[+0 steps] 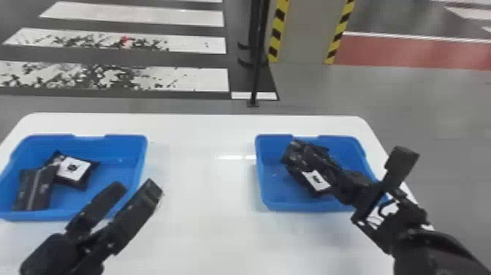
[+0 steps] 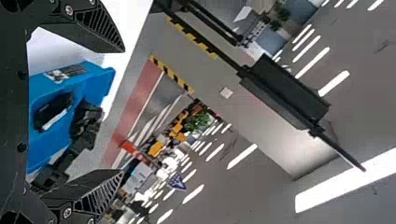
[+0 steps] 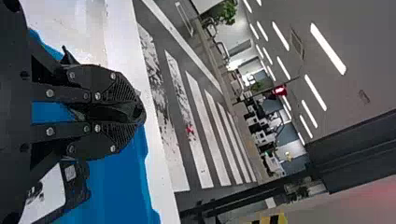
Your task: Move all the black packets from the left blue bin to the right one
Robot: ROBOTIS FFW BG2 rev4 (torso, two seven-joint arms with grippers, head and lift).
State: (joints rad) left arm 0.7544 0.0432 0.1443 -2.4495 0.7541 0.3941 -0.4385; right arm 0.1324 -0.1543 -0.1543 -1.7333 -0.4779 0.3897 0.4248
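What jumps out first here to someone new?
Two bright blue plastic bins on a white table, one each side. The left bin holds two black packets, one with a white label. Over the right bin is the black right gripper, beside a white-labelled packet; the left gripper hangs open near the left bin.

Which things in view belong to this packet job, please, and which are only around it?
For the job:
- left blue bin, with black packets
- right blue bin, with a labelled packet
- left gripper, right gripper

Only around:
- white table
- black pole
- column with striped edges
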